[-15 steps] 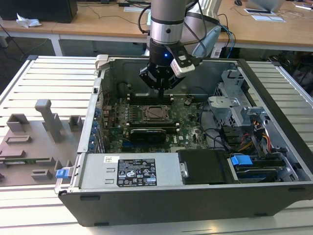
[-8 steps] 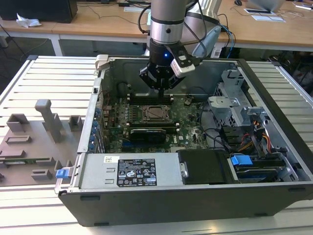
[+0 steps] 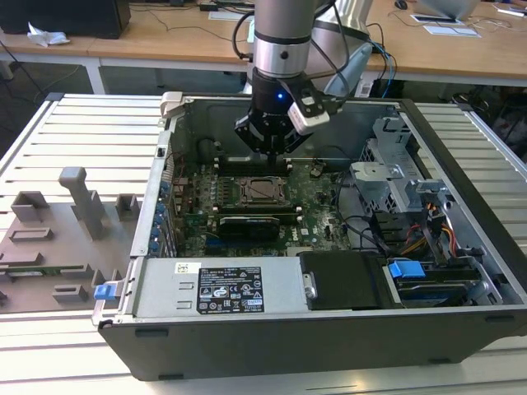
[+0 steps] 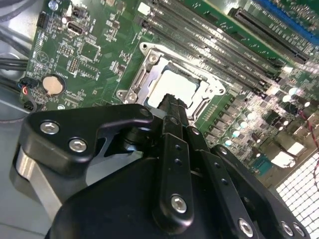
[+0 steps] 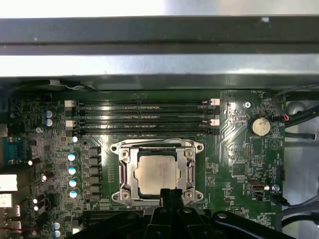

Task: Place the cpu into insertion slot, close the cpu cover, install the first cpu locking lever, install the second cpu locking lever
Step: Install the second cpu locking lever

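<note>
First wrist view: the cpu [image 5: 157, 173] sits a little below the middle of the frame, its pale silvery top lying flat inside the insertion slot [image 5: 122, 174], with the cpu cover [image 5: 192, 172] lying down around it as a silvery frame whose cut-out shows the chip. Just below the chip, at the bottom edge, the black fingertips of the gripper [image 5: 171, 195] stand pressed together with no gap between them, clenched on nothing, their tips at the cover's lower edge. Whether they touch the metal cannot be told. Above the socket run the long black memory slots [image 5: 142, 118], and a round coin battery [image 5: 260, 126] lies at the right of the board.

In the second wrist view the same chip [image 4: 174, 85] shows in the upper middle, framed by the cover [image 4: 144, 69], with the gripper's finger [image 4: 172, 107] rising from the lower half of the frame to meet the socket's near edge.

In the exterior view the socket [image 3: 262, 189] lies at the centre of the motherboard [image 3: 317, 214], inside the open computer case [image 3: 272, 329]. The gripper [image 3: 272, 152] hangs directly above it, upper middle of the frame. A grey fixture tray [image 3: 58, 239] lies at the left on the slatted table [image 3: 82, 123].
</note>
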`<state>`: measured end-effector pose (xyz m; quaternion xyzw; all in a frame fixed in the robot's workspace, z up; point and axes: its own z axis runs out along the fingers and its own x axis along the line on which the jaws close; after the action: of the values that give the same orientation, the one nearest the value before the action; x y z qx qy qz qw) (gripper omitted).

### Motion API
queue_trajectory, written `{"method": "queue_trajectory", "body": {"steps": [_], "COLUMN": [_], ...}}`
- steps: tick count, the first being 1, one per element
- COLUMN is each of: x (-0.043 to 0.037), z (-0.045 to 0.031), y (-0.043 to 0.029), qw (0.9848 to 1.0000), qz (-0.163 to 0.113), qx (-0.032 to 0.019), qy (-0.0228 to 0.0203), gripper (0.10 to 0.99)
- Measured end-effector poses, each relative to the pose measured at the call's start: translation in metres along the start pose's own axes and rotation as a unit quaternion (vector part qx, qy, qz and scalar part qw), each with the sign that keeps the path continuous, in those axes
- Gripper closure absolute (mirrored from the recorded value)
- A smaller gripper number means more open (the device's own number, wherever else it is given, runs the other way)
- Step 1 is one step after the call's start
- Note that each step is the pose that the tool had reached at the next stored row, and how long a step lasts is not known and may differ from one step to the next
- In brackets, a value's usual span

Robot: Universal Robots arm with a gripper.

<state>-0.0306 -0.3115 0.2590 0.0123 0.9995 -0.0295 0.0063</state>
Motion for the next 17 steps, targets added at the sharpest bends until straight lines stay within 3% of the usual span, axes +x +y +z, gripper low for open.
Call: {"method": "queue_trajectory", "body": {"steps": [3, 14, 15, 16, 17], "x": [-0.0002, -0.0008, -0.0009, -0.0008, -0.0006], "z": [0.0006, 0.0046, 0.0053, 0.0061, 0.0071], "y": [-0.0102, -0.0346, -0.0368, -0.0394, -0.0436], "qw": [1.0000, 1.0000, 1.0000, 0.9999, 0.9998], "qz": [0.000, 0.000, 0.000, 0.000, 0.000], "qx": [-0.0004, -0.0018, -0.0034, -0.0107, -0.0217], "qy": [0.0000, 0.0001, 0.0001, 0.0003, 0.0005], "gripper": [0.980, 0.980, 0.980, 0.980, 0.980]}}
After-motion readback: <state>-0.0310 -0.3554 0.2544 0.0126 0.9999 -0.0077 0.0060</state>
